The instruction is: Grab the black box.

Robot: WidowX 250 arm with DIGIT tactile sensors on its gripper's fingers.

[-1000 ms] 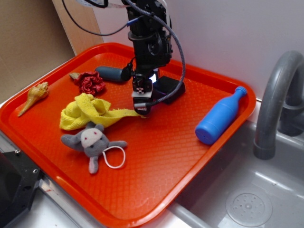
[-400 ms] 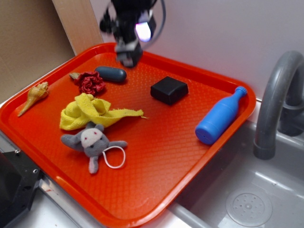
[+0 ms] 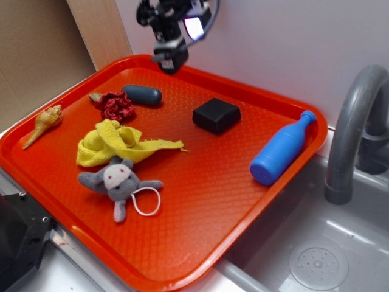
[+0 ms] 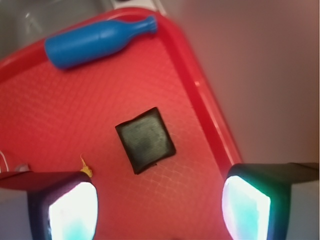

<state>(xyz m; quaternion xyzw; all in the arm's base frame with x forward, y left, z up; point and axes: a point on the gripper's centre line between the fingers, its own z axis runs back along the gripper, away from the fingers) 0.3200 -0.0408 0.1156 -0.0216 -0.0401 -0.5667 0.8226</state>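
Observation:
The black box [image 3: 216,115] lies flat on the orange tray [image 3: 200,182], toward its back right, untouched. My gripper [image 3: 172,61] hangs high over the tray's back edge, well to the left of the box and above it. In the wrist view the black box [image 4: 145,139] shows below and ahead of the fingers, which stand wide apart with only bare tray between them. The gripper [image 4: 159,206] is open and empty.
On the tray lie a blue bottle [image 3: 281,149] at the right, a dark blue-grey capsule [image 3: 142,95], a red scrunchie [image 3: 117,106], a yellow cloth [image 3: 118,143], a grey plush mouse [image 3: 119,180] and a shell [image 3: 44,123]. A grey faucet [image 3: 352,128] and sink stand right.
The gripper has risen from low beside the black box to high over the tray's back edge, then shifted slightly right. The box now lies fully uncovered.

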